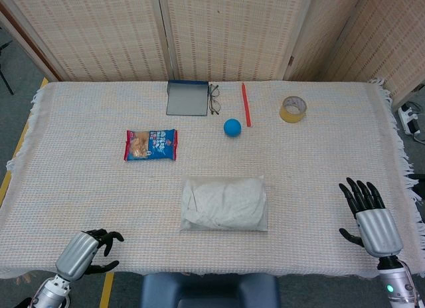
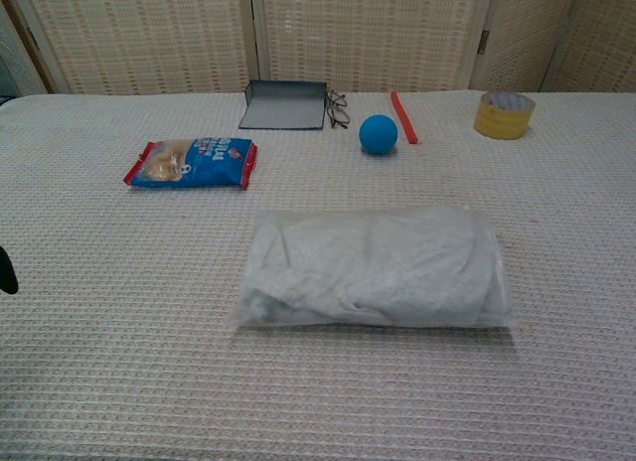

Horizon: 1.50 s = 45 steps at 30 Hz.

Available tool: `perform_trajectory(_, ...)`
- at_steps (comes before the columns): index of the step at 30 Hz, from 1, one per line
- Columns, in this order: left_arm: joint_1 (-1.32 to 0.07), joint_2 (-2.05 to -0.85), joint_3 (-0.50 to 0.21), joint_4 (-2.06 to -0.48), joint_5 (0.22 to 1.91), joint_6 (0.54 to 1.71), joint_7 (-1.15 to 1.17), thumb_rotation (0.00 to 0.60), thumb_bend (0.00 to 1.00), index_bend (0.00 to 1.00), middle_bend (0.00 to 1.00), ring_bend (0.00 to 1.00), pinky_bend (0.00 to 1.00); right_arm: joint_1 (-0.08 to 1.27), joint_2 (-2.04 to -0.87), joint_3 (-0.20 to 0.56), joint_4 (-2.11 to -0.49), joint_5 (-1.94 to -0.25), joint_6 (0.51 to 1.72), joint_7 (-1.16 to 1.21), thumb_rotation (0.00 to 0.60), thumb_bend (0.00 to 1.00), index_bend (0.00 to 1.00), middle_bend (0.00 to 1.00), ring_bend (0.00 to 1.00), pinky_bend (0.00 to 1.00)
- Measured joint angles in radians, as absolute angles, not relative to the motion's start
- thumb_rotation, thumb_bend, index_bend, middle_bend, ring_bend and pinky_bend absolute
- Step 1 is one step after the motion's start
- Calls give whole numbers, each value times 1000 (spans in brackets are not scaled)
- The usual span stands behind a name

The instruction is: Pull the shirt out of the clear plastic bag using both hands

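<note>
A clear plastic bag [image 1: 224, 204] [image 2: 373, 267] with a folded pale grey shirt inside lies flat near the table's front middle. My left hand [image 1: 86, 253] hovers at the front edge, well left of the bag, with its fingers apart and slightly curled, holding nothing. Only a dark fingertip [image 2: 6, 272] of it shows at the left border of the chest view. My right hand [image 1: 368, 215] is far right of the bag near the front right corner, fingers spread and empty. Neither hand touches the bag.
A blue snack packet [image 1: 151, 144] [image 2: 191, 163] lies to the bag's far left. Along the back are a grey case [image 1: 187, 97], glasses [image 1: 214, 99], a red stick [image 1: 246, 104], a blue ball [image 1: 232, 127] [image 2: 378, 133] and a tape roll [image 1: 293, 109] [image 2: 505, 114].
</note>
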State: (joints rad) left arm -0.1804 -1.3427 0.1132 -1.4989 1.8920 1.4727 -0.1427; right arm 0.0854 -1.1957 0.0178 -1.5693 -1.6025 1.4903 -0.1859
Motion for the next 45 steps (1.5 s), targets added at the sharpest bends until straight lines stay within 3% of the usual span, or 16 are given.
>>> perform_trajectory(3,-196,-1411,104,-1449,1913,1487,-146,600,213,522,1000,995,1000,85,-1203,18,-1566,-1601,1491,-202,600,18,0,0,0,0)
perform_trajectory(17,-295,-1677,59,-1167,1889,1444,-207,600,320,402,1000,1000,1000,96,-1231,26,-1548,-1563,1455,-252,600,18,0,0,0,0)
perform_trajectory(23,-302,-1778,40,-1068,1862,1485,-234,600,401,499,1000,1000,1000,101,-1238,26,-1543,-1552,1438,-265,600,18,0,0,0,0)
perform_trajectory(28,-300,-1885,39,-963,1856,1530,-241,600,383,491,1000,1000,1000,107,-1237,25,-1545,-1542,1424,-266,600,18,0,0,0,0)
perform_trajectory(34,-323,-1961,49,-902,1849,1519,-215,600,282,461,1000,1000,1000,105,-1233,28,-1550,-1542,1434,-253,600,19,0,0,0,0)
perform_trajectory(45,-375,-2046,24,-817,1807,1477,-188,600,280,499,1000,1000,1000,102,-1207,32,-1566,-1538,1443,-214,600,18,0,0,0,0)
